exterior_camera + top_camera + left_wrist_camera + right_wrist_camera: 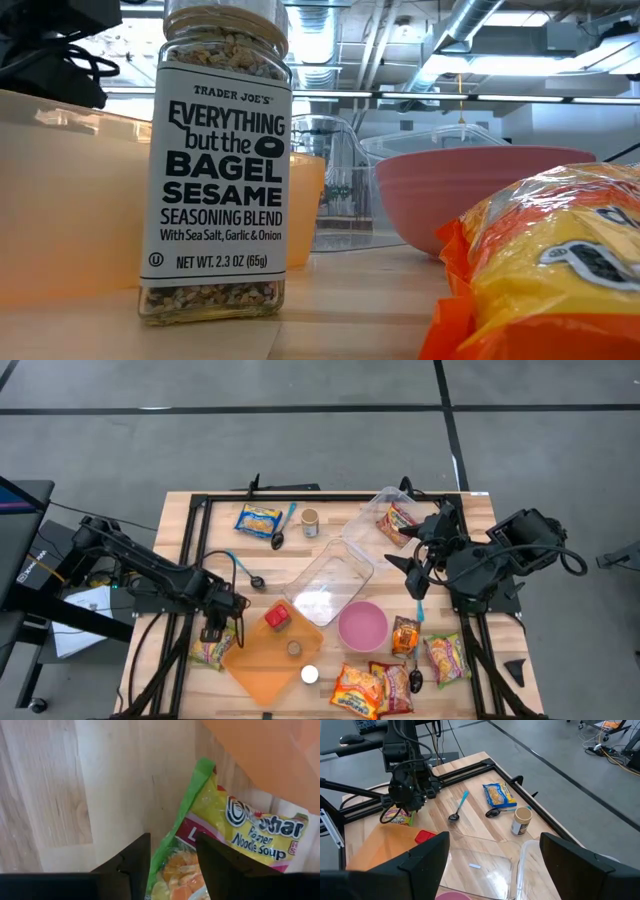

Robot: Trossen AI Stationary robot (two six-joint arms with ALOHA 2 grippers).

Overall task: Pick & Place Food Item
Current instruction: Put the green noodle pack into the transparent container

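"Noodle Soup" packet (235, 840), "Trader Joe's" seasoning jar (218, 160)

Grey floor (300, 440) w/ dark seams; exposed ceiling ducts (470, 25).

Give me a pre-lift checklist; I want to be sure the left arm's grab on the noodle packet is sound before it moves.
1. Left end effector straddles the yellow-and-green noodle soup packet: ok.
2. Fingers closed firmly on the packet: not yet.
3. Packet free of the orange plastic tray: ok, its edge lies beside the packet.
4. Right end effector open, held away over the clear plastic container: ok.
5. Pink bowl empty: ok.
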